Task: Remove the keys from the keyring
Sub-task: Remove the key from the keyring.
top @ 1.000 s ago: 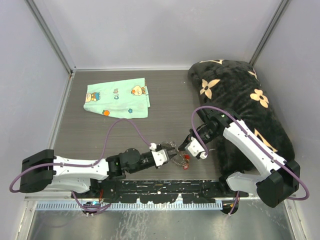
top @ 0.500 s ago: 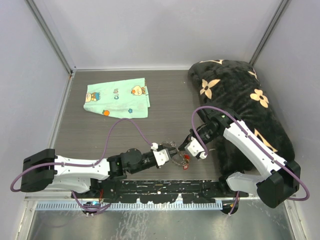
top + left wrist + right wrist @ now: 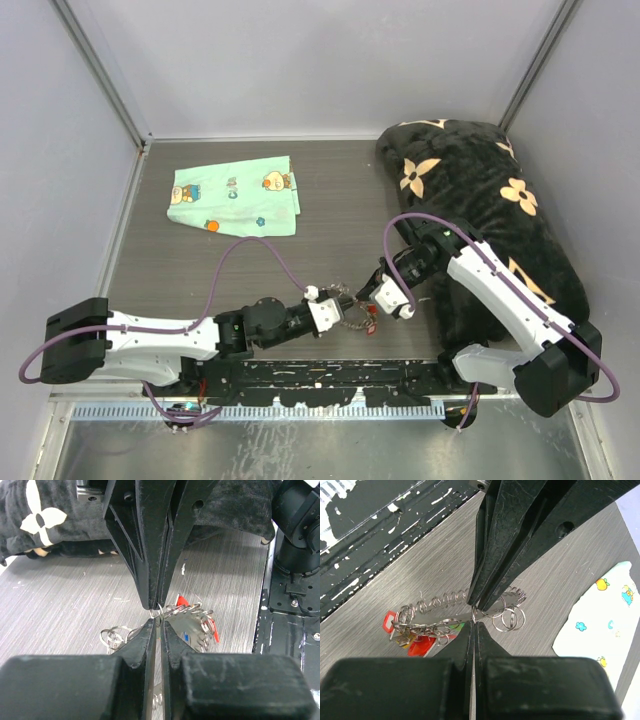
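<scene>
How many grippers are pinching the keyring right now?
2. The left gripper pinches the keyring from the left; the right gripper pinches it from the right, tips almost touching.

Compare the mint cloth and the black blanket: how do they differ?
The mint cloth is small, pale, cartoon-printed; the black blanket is far larger, dark, with cream flowers. The cloth lies flat at far left; the blanket is heaped along the right. Both are fabric on the table.

We see soft, even overhead light and faint shadows. The table point(image 3: 75, 605) glints brightly in the wrist views, whose bottom edges blur; the black blanket point(image 3: 465, 165) loses detail.
</scene>
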`<state>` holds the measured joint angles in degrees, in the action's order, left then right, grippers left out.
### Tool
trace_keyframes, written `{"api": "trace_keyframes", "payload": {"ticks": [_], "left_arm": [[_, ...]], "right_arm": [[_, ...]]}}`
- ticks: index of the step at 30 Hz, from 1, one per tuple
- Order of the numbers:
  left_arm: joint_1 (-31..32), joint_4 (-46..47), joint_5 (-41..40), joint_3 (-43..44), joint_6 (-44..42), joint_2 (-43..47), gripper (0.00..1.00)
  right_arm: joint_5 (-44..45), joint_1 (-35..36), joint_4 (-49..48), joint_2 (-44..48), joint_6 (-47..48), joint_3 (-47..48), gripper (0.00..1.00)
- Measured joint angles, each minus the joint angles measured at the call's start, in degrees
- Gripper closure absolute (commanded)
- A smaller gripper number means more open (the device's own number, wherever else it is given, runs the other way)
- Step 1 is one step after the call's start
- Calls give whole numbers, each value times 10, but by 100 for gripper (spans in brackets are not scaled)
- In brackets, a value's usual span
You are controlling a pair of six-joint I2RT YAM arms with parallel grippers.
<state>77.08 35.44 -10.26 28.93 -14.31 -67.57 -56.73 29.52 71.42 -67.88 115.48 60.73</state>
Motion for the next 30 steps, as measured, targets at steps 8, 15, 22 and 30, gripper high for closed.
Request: {"api": "trace_keyframes", "payload": {"ticks": [8,15,22,30], "left_arm": [[2,-22,-16,11,13,0,100],[3,-38,-29,18,26,0,89],[1,-36,-13,6,10,28,64],[0,-36,-5,-9,-7,79,64]], "right_arm": [[5,1,-7,2,2,0,99],[10,3,-14,2,-7,0,99],[-11,5,-41,9,-111,0,99],[-36,2,-75,20,-202,-5,99]]}}
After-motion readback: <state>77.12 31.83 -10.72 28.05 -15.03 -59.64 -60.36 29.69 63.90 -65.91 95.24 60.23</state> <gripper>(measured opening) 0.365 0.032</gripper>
